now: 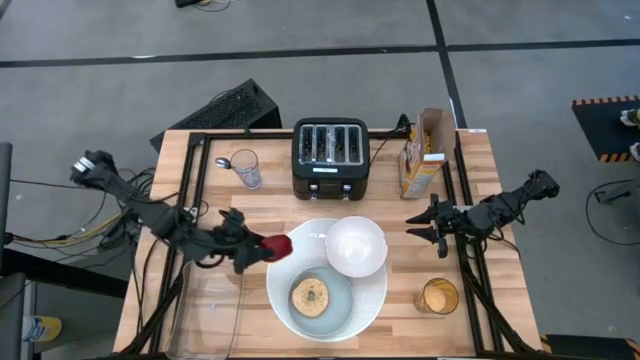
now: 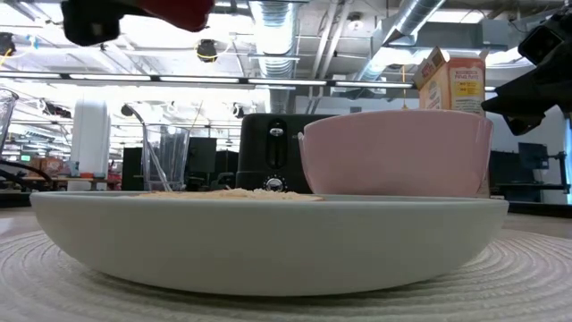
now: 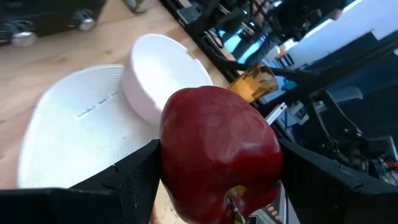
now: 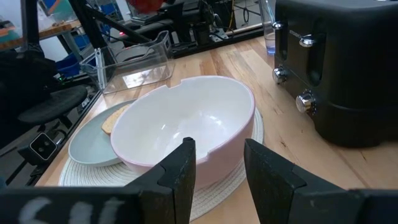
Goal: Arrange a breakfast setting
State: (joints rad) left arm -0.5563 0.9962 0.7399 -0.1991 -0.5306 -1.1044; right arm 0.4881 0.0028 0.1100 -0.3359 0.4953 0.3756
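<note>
High view: left tool is clamped on the small red apple, holding it at the white mat's left rim, above the tabletop. Bagel half lies on the blue plate; white bowl sits on the mat's upper right part. Right tool waits right of the bowl, apart from it, fingers part open, nothing in them. Toaster is behind the plate, cereal box to its right, a glass with a spoon to its left, an amber glass right of the plate. Low view: plate fills the foreground on a mat, bowl behind it at right; apple hangs at the top edge, left of the bowl and higher. Left wrist view: apple sits between the two fingers, gripped at its sides, stem end toward the camera; bowl and plate beyond it. Right wrist view: right tool part open and empty, just short of the bowl; bagel half beyond the bowl on the plate.
</note>
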